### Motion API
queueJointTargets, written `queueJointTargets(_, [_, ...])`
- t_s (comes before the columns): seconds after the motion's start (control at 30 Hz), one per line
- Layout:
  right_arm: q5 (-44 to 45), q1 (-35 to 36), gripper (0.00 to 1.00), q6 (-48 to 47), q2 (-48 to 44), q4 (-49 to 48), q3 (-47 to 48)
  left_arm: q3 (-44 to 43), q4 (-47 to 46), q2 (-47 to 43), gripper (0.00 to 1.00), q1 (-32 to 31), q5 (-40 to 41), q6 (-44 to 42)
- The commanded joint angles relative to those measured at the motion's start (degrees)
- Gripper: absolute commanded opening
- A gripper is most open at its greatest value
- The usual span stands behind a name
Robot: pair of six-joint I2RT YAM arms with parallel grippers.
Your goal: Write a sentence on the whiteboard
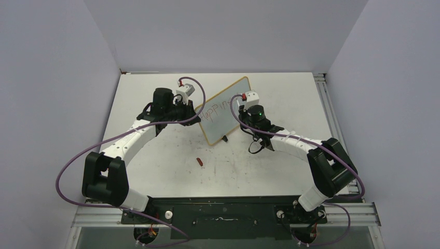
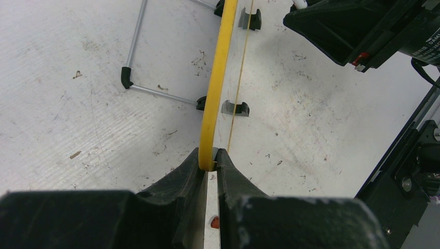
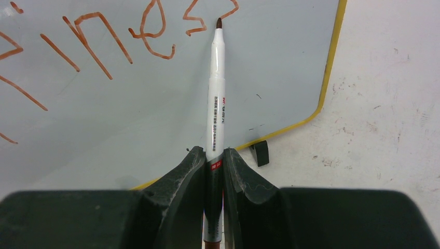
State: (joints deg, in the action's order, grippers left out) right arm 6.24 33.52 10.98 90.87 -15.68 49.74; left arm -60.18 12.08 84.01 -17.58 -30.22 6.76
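broadly, tabletop [image 1: 166, 166]: matte white, scuffed with faint grey and red marks; both arms reached over it from the near edge.
whiteboard [image 1: 220, 127]: glossy white with a thin yellow frame, stood near the table's middle between the two arms, turned at a slant to the table edges.
left gripper [image 2: 208, 155]: fingers pinched narrow on the whiteboard's yellow edge, one pad on each face.
right gripper [image 3: 209, 155]: fingers closed around the marker's barrel, in front of the writing face.
wire stand [image 2: 155, 93]: grey metal leg with a black tip, on the table behind the board.
sentence [image 3: 88, 47]: red slanted lettering; "ines" and one more partial letter showed in the right wrist view.
marker [image 3: 216, 93]: white barrel, dark red tip just beside the last stroke; contact with the board could not be told.
black foot [image 3: 261, 153]: under the board's lower frame.
small red object [image 1: 200, 162]: lay on the table, apart from the board.
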Motion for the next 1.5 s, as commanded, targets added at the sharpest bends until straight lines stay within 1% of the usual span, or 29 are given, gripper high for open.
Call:
queueJointTargets(0.0, [0.50,0.74,0.05,0.09,-2.37,-0.34,0.00,-1.65,-0.42,-2.23,0.00,-0.08,0.41,-1.93])
queueJointTargets(0.47, [2.00,0.59,0.05,-0.18,-5.12,2.01,0.36,-1.67,-0.44,-2.27,0.00,-0.08,0.38,-1.93])
queueJointTargets(0.7, [2.90,0.70,0.05,-0.20,-10.26,4.78,-1.00,-1.65,-0.38,-2.20,0.00,-0.02,0.36,-1.93])
queueJointTargets(0.83, [1.23,1.10,0.05,-0.35,-14.38,6.09,-2.63,-1.86,-0.22,-2.35,0.00,-0.08,0.29,-1.93])
queueJointTargets(0.97, [-1.09,3.24,0.05,-1.01,-17.80,5.55,-5.72,-1.82,-0.22,-2.61,0.00,-0.08,0.31,-1.93])
queueJointTargets(1.07, [-1.03,5.99,0.05,-1.55,-18.91,5.36,-7.79,-1.90,-0.22,-2.58,0.00,-0.08,0.17,-1.93])
queueJointTargets(1.17, [-0.98,8.09,0.05,-1.46,-19.05,4.91,-9.82,-1.80,-0.24,-2.78,0.00,-0.08,0.11,-1.93])
queueJointTargets(1.3, [-3.59,10.18,0.05,-1.03,-18.66,2.59,-12.19,-1.69,-0.29,-2.89,0.00,-0.09,0.24,-1.93])
queueJointTargets(1.47, [-5.77,12.72,0.05,-1.68,-15.58,0.46,-12.39,-1.71,-0.23,-2.67,0.00,-0.12,0.25,-1.93])
